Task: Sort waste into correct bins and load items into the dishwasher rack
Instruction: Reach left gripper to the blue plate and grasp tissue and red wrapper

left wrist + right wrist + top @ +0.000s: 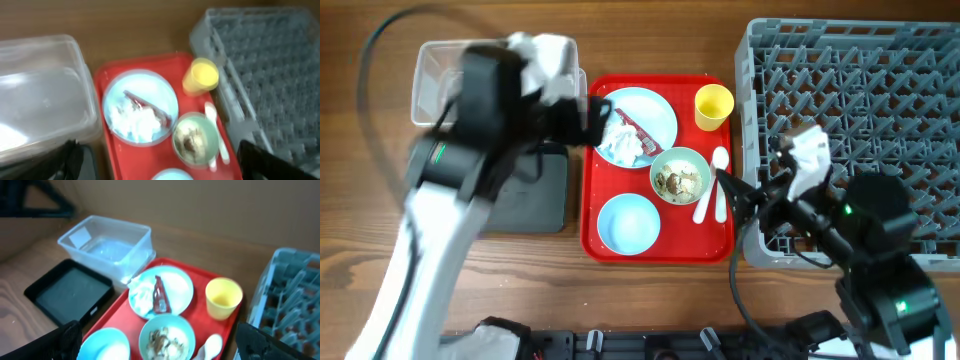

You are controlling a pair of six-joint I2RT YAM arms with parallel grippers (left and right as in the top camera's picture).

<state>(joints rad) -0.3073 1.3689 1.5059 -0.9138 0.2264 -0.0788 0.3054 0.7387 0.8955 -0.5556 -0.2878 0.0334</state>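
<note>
one plate (656, 104), one blue bowl (628, 222), one green bowl (682, 150), one cup (713, 105) and two spoons (720, 159) are borne on one red tray (680, 238); left gripper (160, 160) and right gripper (160, 340) are held agape, empty.

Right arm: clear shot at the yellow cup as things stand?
Likely yes. The cup stands upright and uncovered, nothing above it; the right gripper is open close by, and the left arm is over by the tub.

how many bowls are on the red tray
2. The pale green bowl, holding food scraps, sits mid-tray beside the white spoons; the empty pale blue bowl sits at the red tray's lower-left corner in the overhead view. None seems hidden.
</note>
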